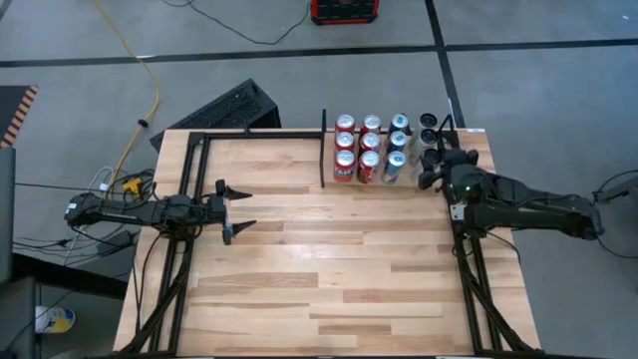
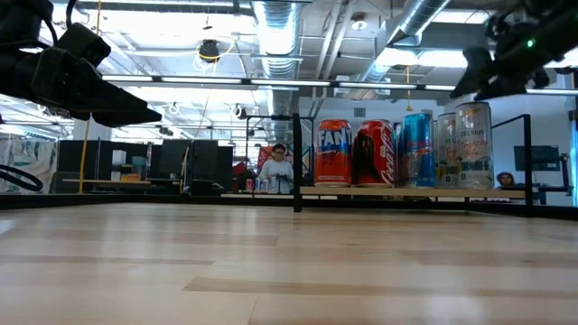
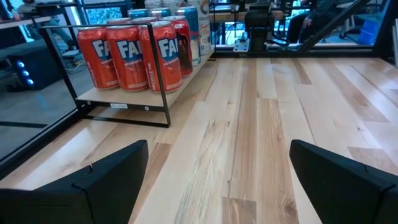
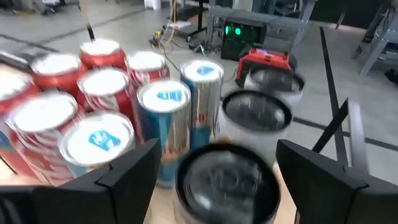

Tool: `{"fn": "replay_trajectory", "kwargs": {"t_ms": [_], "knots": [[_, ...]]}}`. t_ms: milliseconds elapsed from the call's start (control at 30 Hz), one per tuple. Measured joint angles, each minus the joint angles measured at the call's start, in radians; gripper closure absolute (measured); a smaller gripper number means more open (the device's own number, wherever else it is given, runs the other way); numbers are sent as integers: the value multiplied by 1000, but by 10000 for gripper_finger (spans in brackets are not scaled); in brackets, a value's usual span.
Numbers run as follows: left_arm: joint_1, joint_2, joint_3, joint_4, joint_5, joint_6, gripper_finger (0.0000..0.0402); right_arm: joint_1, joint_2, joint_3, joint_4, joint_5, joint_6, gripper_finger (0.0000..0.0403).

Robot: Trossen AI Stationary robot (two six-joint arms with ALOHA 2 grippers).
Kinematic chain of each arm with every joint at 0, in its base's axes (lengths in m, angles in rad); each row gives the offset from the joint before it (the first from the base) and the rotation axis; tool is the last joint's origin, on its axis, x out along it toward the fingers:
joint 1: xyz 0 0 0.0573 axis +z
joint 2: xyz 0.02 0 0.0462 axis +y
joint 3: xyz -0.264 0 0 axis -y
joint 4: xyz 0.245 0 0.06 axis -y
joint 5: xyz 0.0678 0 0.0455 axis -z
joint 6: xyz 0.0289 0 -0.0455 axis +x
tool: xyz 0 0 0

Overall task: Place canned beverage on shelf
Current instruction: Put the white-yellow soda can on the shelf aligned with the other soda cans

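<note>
Keyboard [image 1: 227, 107]: on the floor, beyond the table's far left corner.
Red box [image 1: 344, 10]: floor, far side.
Yellow cable [image 1: 133, 55]: floor, left.

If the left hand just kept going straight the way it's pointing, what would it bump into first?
Nothing close: the open left hand faces bare table. Straight ahead, the first thing is probably the right arm across the table; the shelf looks off to one side.

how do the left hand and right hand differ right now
The left hand hangs over bare tabletop, far from the cans; the right hand sits at the shelf, right above the dark-topped can nearest it. The left hand points across the table toward the right arm; the right hand points at the can rows. Both are open and hold nothing.
</note>
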Motion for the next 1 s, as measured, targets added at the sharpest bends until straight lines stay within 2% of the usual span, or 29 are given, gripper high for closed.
{"fn": "replay_trajectory", "kwargs": {"t_ms": [167, 333, 433, 600, 767, 900, 1000], "knots": [[0, 0, 0, 0, 0, -5, 24, 7, 0, 90, 28, -17, -53, 59], [0, 0, 0, 0, 0, -5, 24, 52, 6, 154, 37, -204, -45, 67], [0, 0, 0, 0, 0, -2, 24, 97, 32, 163, -4, -330, 28, 87], [0, 0, 0, 0, 0, -6, 24, 196, 114, 163, -195, -416, 229, 162], [0, 0, 0, 0, 0, -2, 24, 288, 178, 162, -329, -445, 414, 281], [0, 0, 0, 0, 0, -2, 24, 313, 212, 162, -475, -429, 520, 380], [0, 0, 0, 0, 0, -2, 24, 299, 234, 162, -584, -358, 601, 381]]}}
